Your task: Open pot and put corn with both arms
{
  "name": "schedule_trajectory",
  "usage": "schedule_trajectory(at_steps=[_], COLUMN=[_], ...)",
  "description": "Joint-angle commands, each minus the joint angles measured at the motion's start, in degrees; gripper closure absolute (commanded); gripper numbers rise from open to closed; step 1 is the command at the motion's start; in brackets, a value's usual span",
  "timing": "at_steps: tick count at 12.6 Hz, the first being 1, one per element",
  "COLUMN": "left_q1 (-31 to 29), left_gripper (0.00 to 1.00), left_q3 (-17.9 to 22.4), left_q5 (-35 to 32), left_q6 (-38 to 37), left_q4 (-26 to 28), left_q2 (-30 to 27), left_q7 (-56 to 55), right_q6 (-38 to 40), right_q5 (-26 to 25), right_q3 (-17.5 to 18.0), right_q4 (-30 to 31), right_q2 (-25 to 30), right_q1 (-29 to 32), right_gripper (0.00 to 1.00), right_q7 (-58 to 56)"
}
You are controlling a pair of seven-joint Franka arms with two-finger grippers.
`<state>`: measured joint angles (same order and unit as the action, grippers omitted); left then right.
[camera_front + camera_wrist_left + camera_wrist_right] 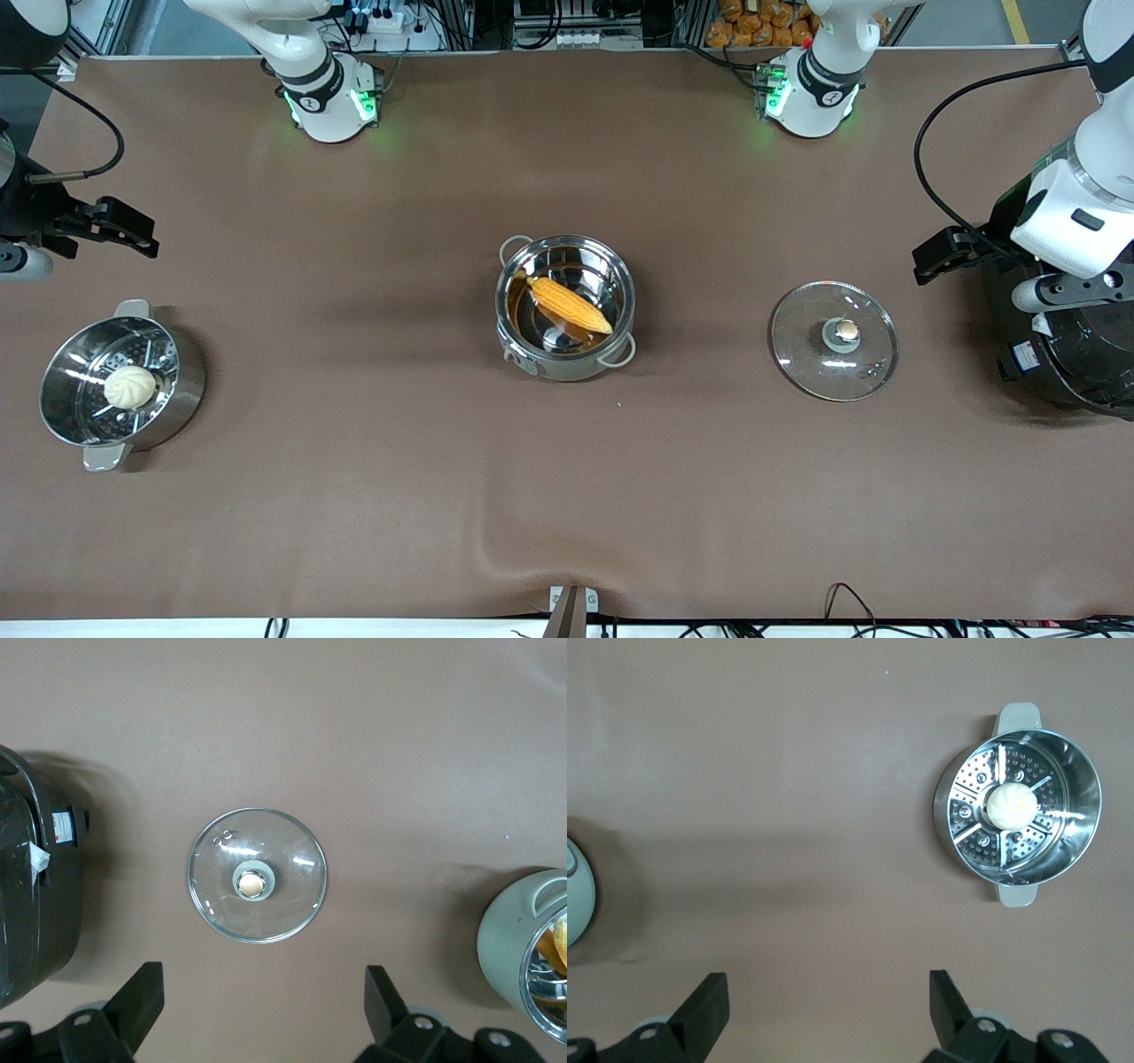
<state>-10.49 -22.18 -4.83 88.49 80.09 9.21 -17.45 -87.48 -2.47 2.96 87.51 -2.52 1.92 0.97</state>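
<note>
The steel pot stands uncovered at the table's middle with the yellow-orange corn lying inside it. Its glass lid with the copper knob lies flat on the table toward the left arm's end. My left gripper is open and empty, raised over the table between the lid and the black cooker. In the left wrist view the lid lies ahead of the open gripper, with the pot and a bit of corn at the edge. My right gripper is open and empty, raised at the right arm's end.
A steel steamer pot holding a white bun stands near the right arm's end and shows in the right wrist view. A big black electric cooker stands at the left arm's end, beside the lid.
</note>
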Motion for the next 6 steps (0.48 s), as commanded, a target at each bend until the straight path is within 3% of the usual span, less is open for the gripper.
schedule_trajectory(at_steps=[1,6], left_q1=[-0.32,-1.10], left_gripper=[0.00,0.00], left_q3=[0.21,0.21], left_q5=[0.96,1.14], left_q6=[0.28,0.28], left_q4=[-0.29,-0.29], left_q2=[-0.16,-0.07], left_q7=[1.54,1.54], right_q6=[0.90,1.52], right_q5=[1.33,2.64], right_q3=[1.52,1.17], right_q4=[-0.06,-0.15], right_q2=[0.94,1.73], right_q1=[1.15,1.15], right_gripper=[0.00,0.00], right_q7=[3.59,4.13])
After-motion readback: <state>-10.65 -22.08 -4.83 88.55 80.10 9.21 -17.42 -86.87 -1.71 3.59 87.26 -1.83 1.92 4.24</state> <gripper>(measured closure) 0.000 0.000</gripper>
